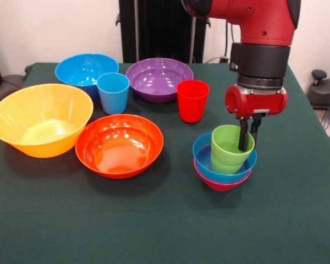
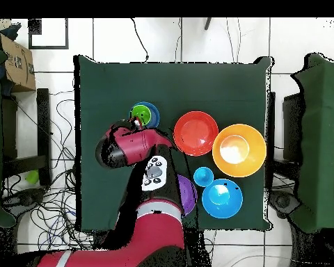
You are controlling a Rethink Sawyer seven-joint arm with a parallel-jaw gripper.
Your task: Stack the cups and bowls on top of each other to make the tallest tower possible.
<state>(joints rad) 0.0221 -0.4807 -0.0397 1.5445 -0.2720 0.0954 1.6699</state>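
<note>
The tool [image 1: 248, 144] clamps the rim of the lime green cup [image 1: 229, 149], which sits in the small blue bowl [image 1: 204, 152] atop the small magenta bowl [image 1: 220, 184]. The stack stands apart from the red-orange bowl [image 1: 119, 145], with bare desk [image 1: 165, 231] toward the near edge.

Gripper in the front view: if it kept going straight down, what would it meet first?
The gripper points down, straddling the lime green plastic cup's rim. It would probably meet that cup's inside bottom, above the small blue bowl; depth is unclear.
</note>
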